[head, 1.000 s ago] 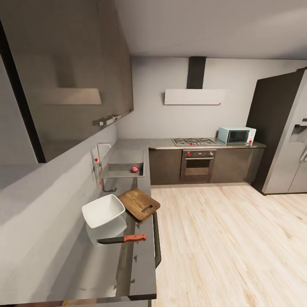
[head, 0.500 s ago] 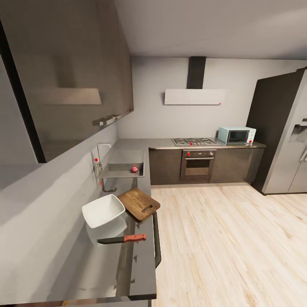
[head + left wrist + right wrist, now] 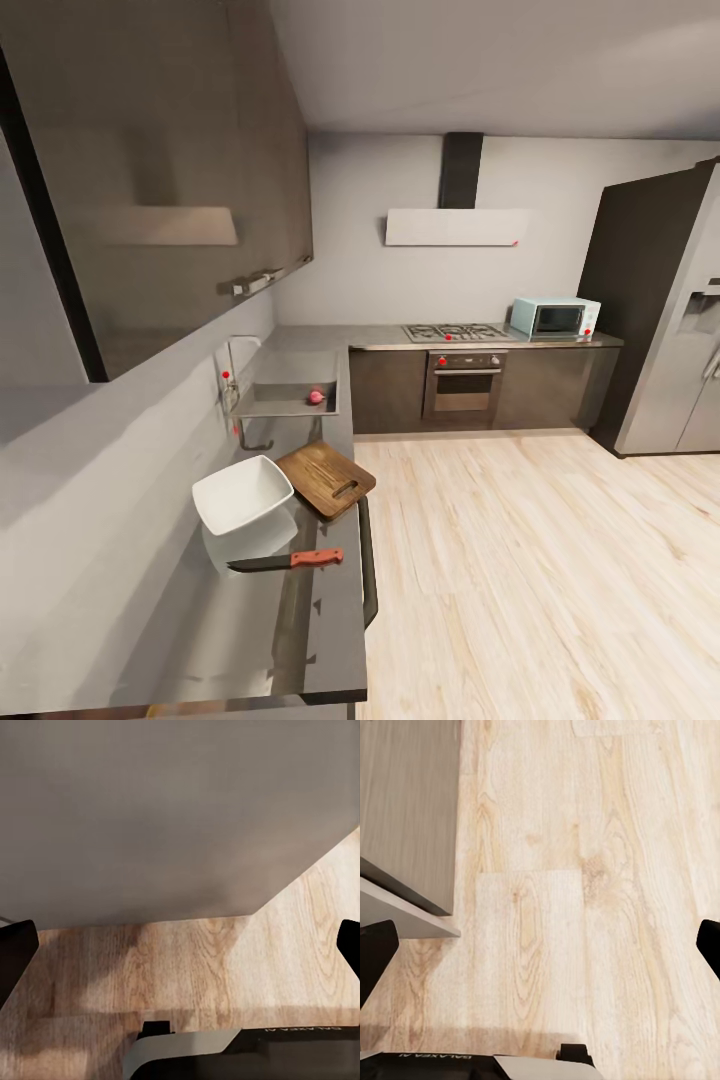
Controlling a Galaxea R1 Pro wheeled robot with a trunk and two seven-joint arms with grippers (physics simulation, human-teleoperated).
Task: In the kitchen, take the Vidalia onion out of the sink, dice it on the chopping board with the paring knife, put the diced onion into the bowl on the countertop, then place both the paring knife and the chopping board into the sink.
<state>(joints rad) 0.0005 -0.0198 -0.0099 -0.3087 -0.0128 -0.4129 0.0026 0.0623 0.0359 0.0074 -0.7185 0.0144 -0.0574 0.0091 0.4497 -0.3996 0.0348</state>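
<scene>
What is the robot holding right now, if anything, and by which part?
Nothing. Both wrist views show fingers spread wide over bare floor. The paring knife lies on the countertop; the Vidalia onion sits in the sink.

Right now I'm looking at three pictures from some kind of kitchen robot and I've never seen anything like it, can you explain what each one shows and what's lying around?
This is a simulated wheeled robot with two arms. The big picture comes from a camera on its head. It shows a grey countertop carrying a white bowl, a brown chopping board and an orange-handled paring knife. Further along is the sink with a small pinkish Vidalia onion in it. Across the room are a hob, an oven and a microwave.

The other two pictures come from cameras on the wrists, looking down at the wooden floor. The dark tips at their edges are gripper fingers: the left gripper and right gripper are both wide open and hold nothing.
</scene>
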